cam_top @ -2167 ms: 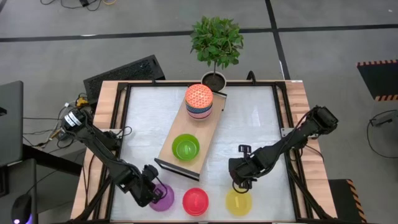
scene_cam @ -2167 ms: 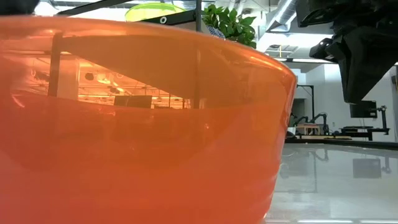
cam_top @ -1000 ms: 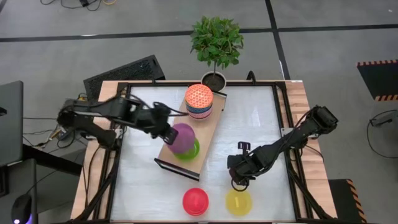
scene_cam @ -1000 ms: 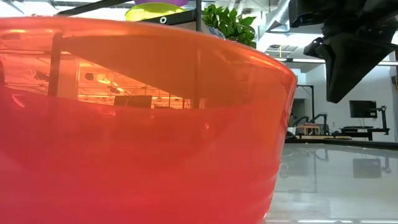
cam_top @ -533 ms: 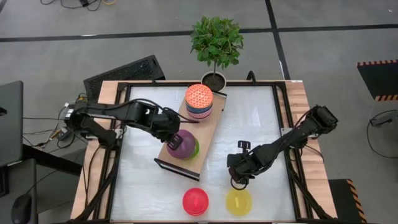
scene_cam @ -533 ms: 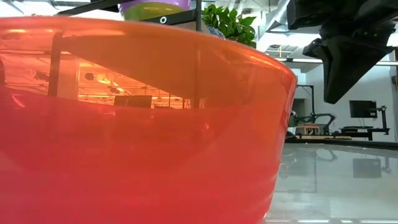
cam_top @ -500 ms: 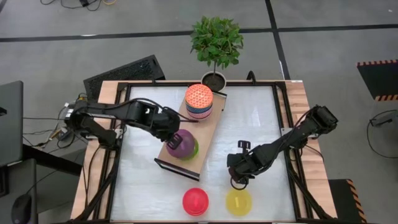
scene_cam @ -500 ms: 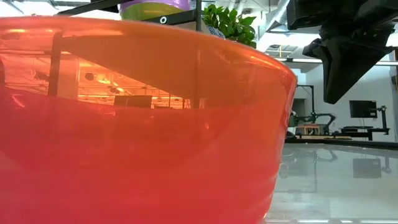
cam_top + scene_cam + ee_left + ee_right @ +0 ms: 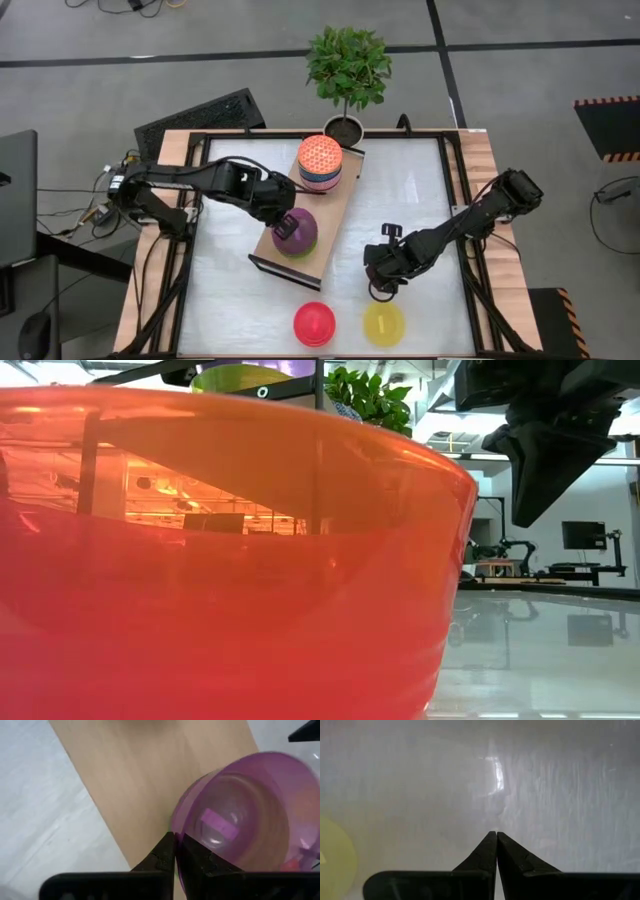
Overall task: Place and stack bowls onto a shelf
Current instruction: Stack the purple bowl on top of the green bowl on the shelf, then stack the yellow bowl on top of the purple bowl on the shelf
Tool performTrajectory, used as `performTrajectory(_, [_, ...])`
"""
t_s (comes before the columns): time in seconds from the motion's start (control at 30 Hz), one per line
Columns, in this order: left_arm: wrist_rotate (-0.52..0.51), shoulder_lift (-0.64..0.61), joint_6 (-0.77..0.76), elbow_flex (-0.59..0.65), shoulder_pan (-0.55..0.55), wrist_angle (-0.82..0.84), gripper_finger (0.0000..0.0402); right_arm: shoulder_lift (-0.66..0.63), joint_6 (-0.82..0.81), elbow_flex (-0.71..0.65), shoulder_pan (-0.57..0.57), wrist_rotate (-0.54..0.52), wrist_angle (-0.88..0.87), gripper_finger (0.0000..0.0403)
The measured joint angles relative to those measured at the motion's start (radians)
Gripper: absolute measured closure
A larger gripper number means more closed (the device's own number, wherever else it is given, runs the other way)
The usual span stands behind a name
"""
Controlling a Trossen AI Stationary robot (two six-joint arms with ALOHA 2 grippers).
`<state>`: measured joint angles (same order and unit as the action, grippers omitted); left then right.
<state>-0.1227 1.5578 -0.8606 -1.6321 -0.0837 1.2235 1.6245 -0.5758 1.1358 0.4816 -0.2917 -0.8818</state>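
Observation:
A purple bowl (image 9: 299, 232) is held over a green bowl (image 9: 235, 377) at the near end of the light-wood shelf (image 9: 332, 212). My left gripper (image 9: 283, 226) is shut on the purple bowl's left rim. A stack of bowls with a red-white patterned bowl on top (image 9: 320, 155) stands at the shelf's far end. A red bowl (image 9: 314, 323) and a yellow bowl (image 9: 383, 323) rest on the white table near its front edge. My right gripper (image 9: 377, 288) hangs shut just beyond the yellow bowl, touching nothing. My left gripper pinches the purple bowl's rim (image 9: 178, 831) on the side toward the table's left, one finger inside the bowl and one outside. The fingers (image 9: 162, 852) slant down from the left. The bowl is still tilted over the green bowl on the shelf.
A potted plant (image 9: 348, 68) stands at the far edge just behind the shelf. Bare white tabletop (image 9: 410, 190) lies to the right of the shelf. The red bowl (image 9: 220, 560) fills most of the low view.
My left gripper has risen from the table to the shelf with the purple bowl. The bowl was tipped above the green bowl a second ago; it is still tipped and covers the green one from above. The fingers stay shut on the rim.

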Motion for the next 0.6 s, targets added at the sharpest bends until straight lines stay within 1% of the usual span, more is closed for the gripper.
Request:
performTrajectory(0.13, [-0.004,0.000,0.042,0.000,0.000,-0.013,0.0369,0.000,0.000,0.000,-0.004,0.000,0.000,0.0365])
performTrajectory(0.4, [0.007,0.000,0.099,-0.001,0.000,-0.012,0.0275,0.000,0.000,0.000,-0.006,0.000,0.000,0.0365])
performTrajectory(0.5, [0.008,0.000,0.118,-0.021,0.000,-0.009,0.0248,0.000,0.001,0.000,-0.006,0.000,-0.001,0.0365])
performTrajectory(0.6, [0.008,0.000,0.116,-0.059,0.000,-0.002,0.0232,-0.014,0.015,0.000,-0.006,0.020,-0.014,0.0365])
